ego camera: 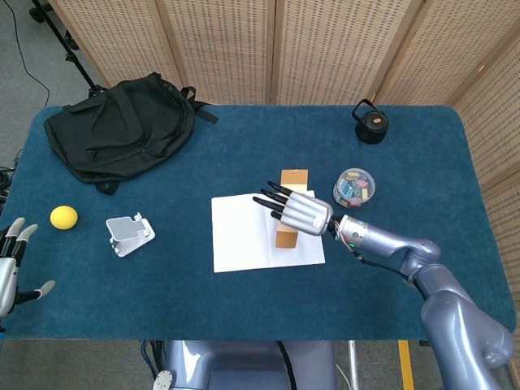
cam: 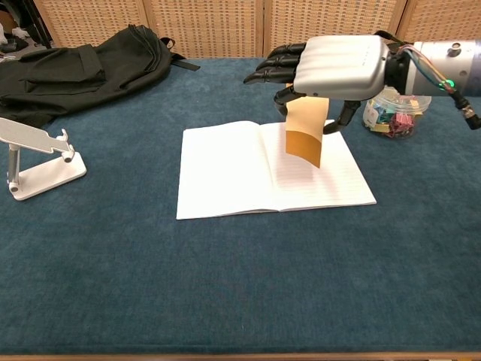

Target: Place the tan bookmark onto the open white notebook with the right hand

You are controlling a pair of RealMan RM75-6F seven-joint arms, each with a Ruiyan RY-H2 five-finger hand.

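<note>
Step in hand: carry phase, bookmark airborne over the target. The right hand (cam: 342, 66) grips the tan card bookmark (cam: 304, 135) around its middle, palm down, fingers pointing toward the robot's left; the bookmark is held roughly flat, its near edge above the right-hand page of the open white paper notebook (cam: 225, 169), not touching it as far as the chest view shows. In the head view the forearm runs in from the table's right side, hand (ego camera: 296, 211) over the notebook's (ego camera: 240, 236) right half.

Next move, my read: lower until the bookmark meets the page, then release.

Left hand (ego camera: 10, 264) sits at the blue table's (ego camera: 244, 154) left edge, fingers spread, holding nothing.
</note>
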